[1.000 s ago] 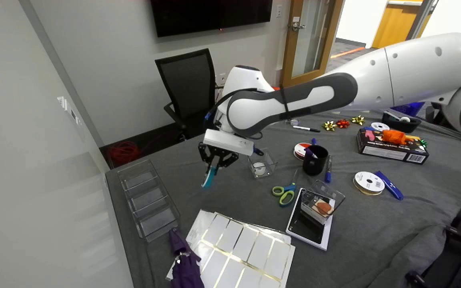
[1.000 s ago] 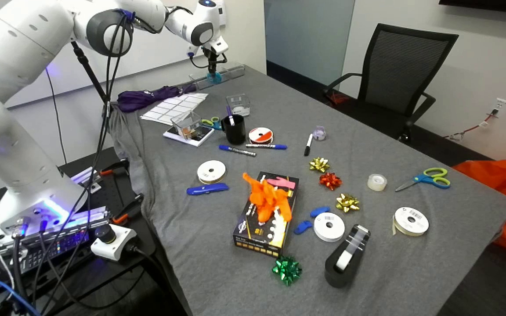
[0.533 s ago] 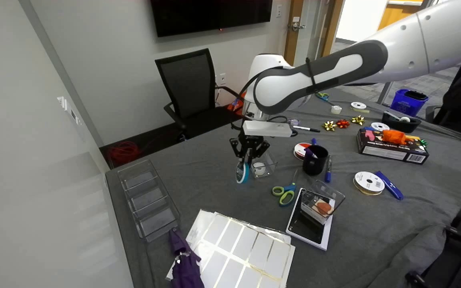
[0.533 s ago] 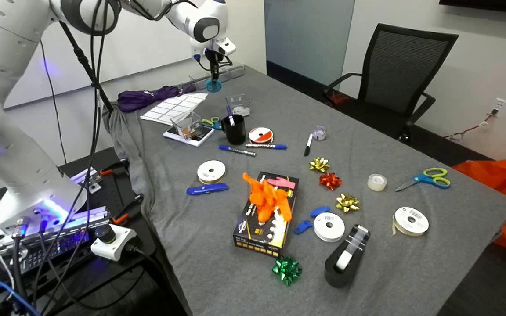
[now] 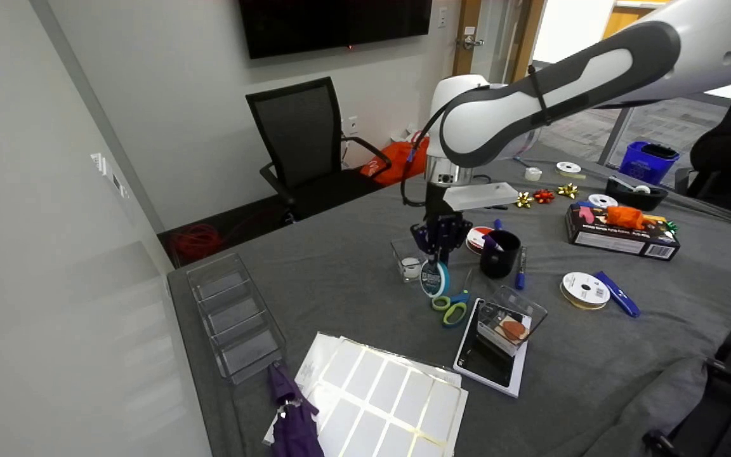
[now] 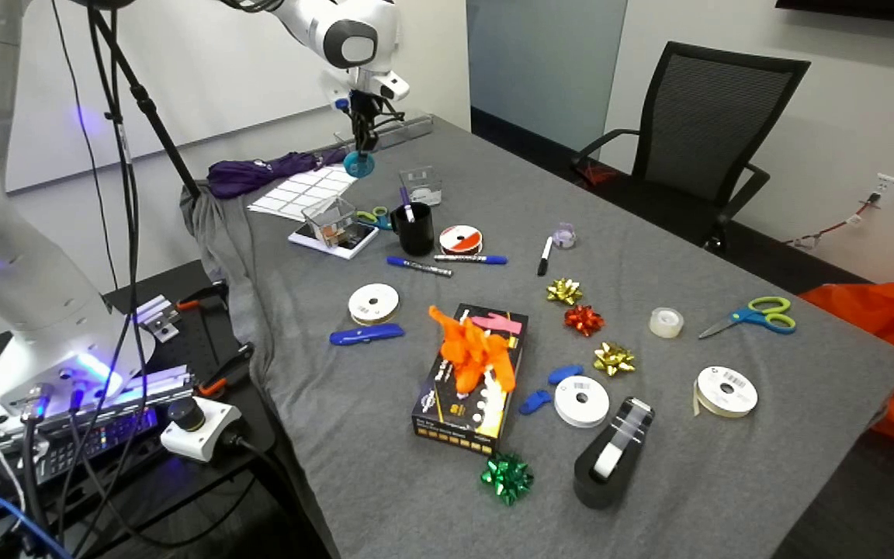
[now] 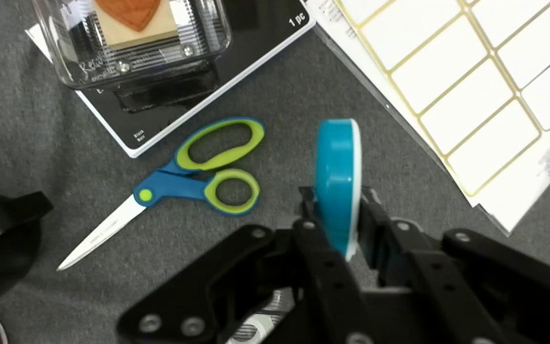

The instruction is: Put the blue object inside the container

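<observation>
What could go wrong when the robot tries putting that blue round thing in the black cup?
The gripper pinches the blue disc with much of it hanging below, so it might slip and land near the scissors. The purple pen sticking out of the black cup could block the disc.

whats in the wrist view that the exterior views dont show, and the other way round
Only the wrist view: legible "1 pc" print on the black pack.

Only the exterior views: the chair, the tape dispenser and the black box.

Shared by all: the blue disc held in the gripper, the cup, the scissors near it, and the label sheets.
</observation>
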